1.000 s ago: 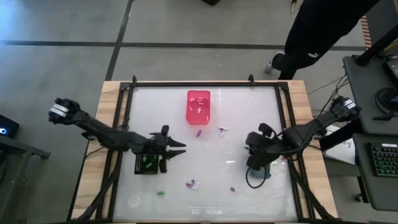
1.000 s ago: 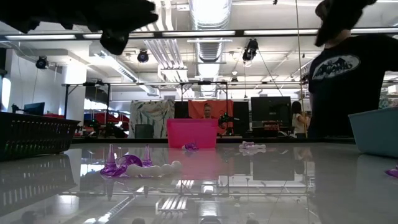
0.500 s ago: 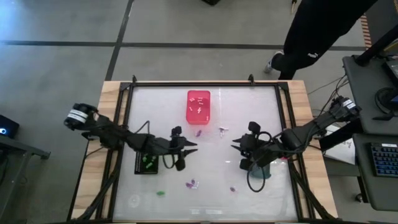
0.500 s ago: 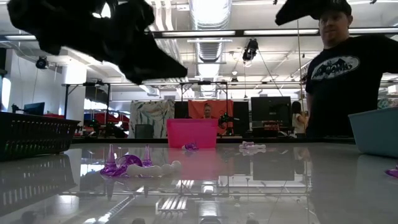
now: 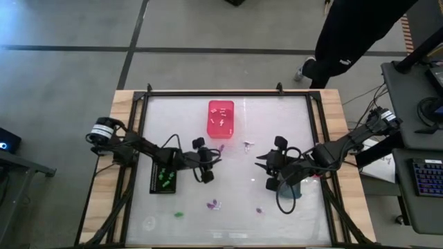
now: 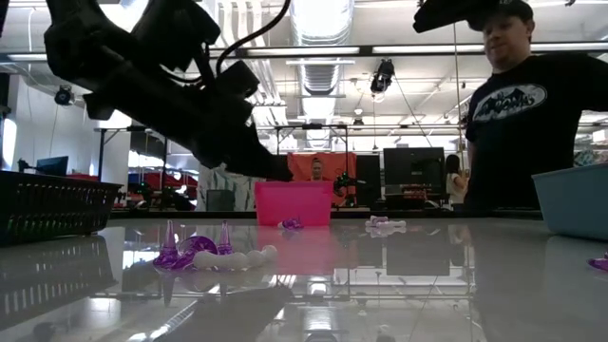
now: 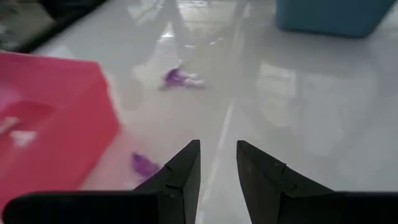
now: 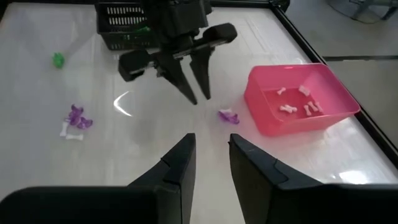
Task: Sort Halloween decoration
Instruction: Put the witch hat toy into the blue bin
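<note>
- Black bin (image 5: 164, 179), far left, already holds green pieces; one stray green piece (image 5: 178, 215) lies near the front edge.
- Left gripper (image 5: 220, 153) hangs empty, fingers narrowly parted, near a purple piece (image 5: 221, 146) just beside the pink bin (image 5: 221, 118). Risk: fingers clip the bin wall and shove it.
- Purple-and-white cluster (image 5: 214, 205) could come up together and get mis-sorted.
- Right gripper (image 5: 259, 164) empty, narrowly parted, pointing at the left gripper; both converging mid-table risks collision.
</note>
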Controlling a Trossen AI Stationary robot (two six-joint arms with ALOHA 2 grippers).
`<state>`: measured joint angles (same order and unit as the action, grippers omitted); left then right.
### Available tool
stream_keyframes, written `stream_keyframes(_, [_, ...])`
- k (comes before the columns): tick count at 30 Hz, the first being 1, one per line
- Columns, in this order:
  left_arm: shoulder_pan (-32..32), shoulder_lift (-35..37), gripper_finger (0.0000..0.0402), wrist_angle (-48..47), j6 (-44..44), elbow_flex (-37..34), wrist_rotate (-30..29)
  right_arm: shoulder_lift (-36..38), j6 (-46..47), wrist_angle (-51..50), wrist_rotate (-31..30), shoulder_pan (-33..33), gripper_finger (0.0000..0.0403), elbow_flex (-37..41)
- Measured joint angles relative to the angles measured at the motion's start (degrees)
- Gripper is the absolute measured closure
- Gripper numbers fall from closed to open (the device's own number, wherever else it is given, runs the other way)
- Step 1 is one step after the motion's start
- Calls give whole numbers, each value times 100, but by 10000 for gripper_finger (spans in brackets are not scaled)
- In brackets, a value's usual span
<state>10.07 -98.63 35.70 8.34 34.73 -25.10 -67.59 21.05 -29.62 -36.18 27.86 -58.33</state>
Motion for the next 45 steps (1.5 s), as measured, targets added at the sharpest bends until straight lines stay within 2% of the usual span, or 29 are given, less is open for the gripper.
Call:
stream_keyframes(5, [-4,2,298,-185,-349,-59,-562,0,65,0,0,0,312,9])
stream_keyframes(12, [-74,-128,273,-148,-528,-71,-591,0,78,-3,-27,-1,318,51])
stream_keyframes(22, [-114,-844,271,-7,-498,237,-598,0,102,17,-138,-2,312,72])
stream_keyframes(30, [-137,-1072,271,-114,-636,454,-1187,0,158,20,-141,-2,319,74])
stream_keyframes(34, [-174,-1051,271,-118,-636,415,-1164,0,156,26,-142,-2,317,74])
stream_keyframes(38, [-260,-1103,271,-76,-633,419,-821,0,154,32,-142,-2,312,76])
stream_keyframes(45, [-317,-1273,271,-78,-629,556,-777,0,150,35,-142,-2,317,83])
